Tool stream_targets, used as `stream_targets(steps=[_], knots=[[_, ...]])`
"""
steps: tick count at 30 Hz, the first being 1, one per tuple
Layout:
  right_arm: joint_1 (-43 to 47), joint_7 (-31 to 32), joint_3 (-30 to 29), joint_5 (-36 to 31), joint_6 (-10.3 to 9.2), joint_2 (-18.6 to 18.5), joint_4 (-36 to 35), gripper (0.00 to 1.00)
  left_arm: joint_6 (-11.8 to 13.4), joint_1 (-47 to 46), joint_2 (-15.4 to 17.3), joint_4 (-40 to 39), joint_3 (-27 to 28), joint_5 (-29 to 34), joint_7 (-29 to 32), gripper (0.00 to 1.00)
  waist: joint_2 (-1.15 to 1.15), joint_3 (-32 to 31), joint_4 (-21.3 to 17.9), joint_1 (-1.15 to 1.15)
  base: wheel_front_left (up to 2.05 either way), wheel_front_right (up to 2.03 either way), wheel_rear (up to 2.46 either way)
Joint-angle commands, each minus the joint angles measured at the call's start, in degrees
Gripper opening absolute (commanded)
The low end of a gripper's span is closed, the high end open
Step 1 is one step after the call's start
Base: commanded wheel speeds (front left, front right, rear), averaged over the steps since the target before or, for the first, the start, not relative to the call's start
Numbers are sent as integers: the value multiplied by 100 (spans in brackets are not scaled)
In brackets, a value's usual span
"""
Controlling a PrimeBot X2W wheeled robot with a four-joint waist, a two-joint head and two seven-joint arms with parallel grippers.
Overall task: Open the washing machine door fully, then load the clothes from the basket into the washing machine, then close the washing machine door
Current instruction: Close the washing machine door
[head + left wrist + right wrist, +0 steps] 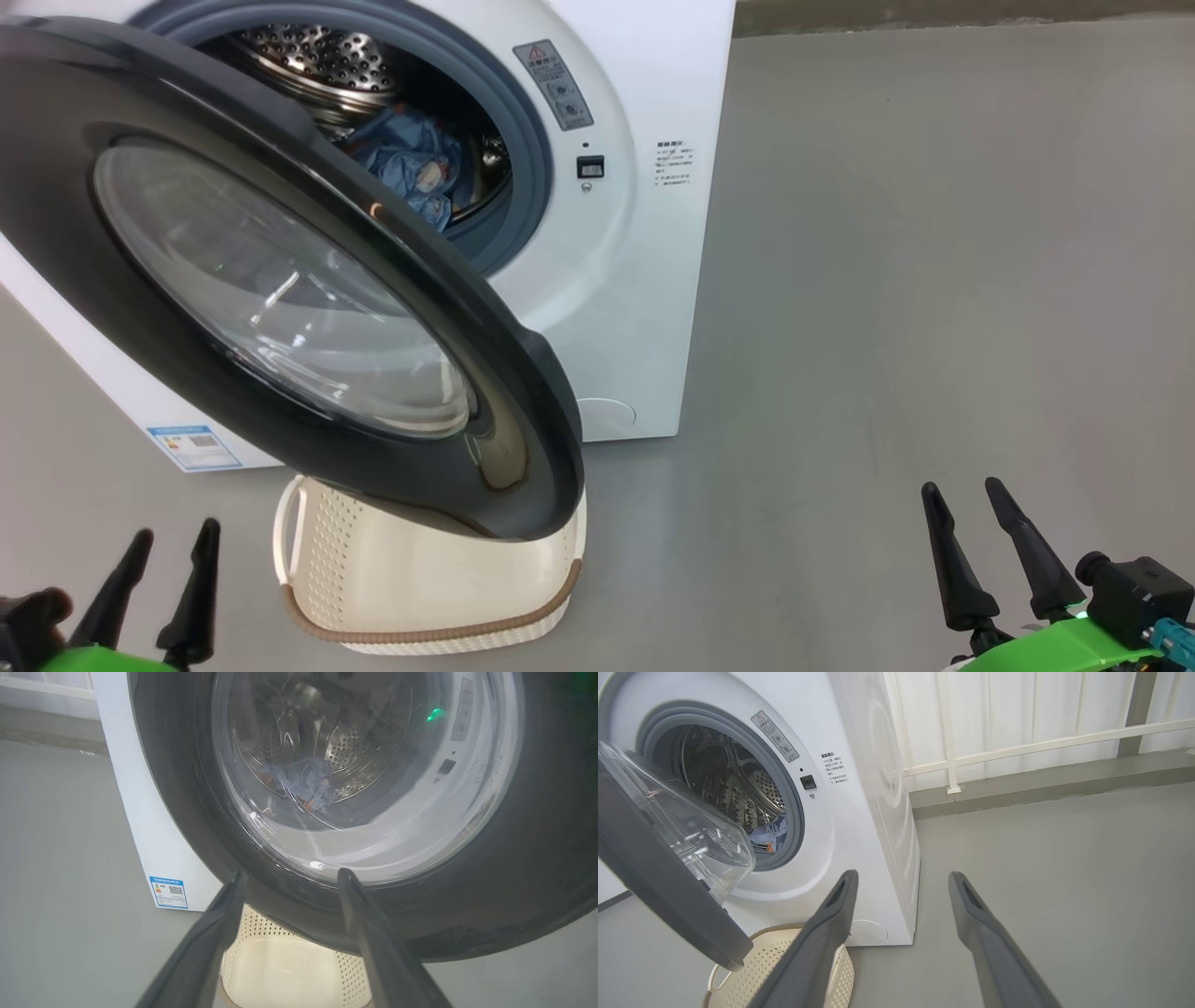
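Left gripper [175, 534]: fingers spread fully apart, nothing between them. It sits at the near left, clear of all objects, and in the left wrist view it points at the outer face of the washing machine door [280, 289].

Right gripper [960, 487]: fingers likewise fully apart, holding nothing. It sits at the near right above the grey floor [934, 280], well apart from the washing machine [635, 280].

The basket [420, 579] stands on the floor between the grippers, nearer the left one, directly below the door's lower rim. The door is part-way open, swung out from the left side of the opening, with its glass bowl bulging toward the opening. The washing machine stands beyond it at the far left. The clothes [411, 168] lie inside the steel drum [317, 61].
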Motion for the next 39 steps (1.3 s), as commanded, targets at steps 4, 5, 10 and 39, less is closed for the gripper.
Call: stream_targets(steps=[4,5,10,39], knots=[[-10,-27,85,-20,9,-100,-156,100,-15,-76,-31,-268,510,498,-76,100,0,-15,-32,0,0,0,0],[-2,-27,69,-15,9,-105,-158,100,-15,2,-185,-394,652,833,-77,100,0,-14,-54,0,0,0,0],[1,-27,35,-7,9,-95,-160,100,-15,150,-498,-670,927,1524,-77,100,0,8,-103,0,0,0,0],[2,-27,69,-17,9,-15,-97,100,-15,451,-1134,-657,1335,2199,-77,100,0,-3,-104,0,0,0,0]])
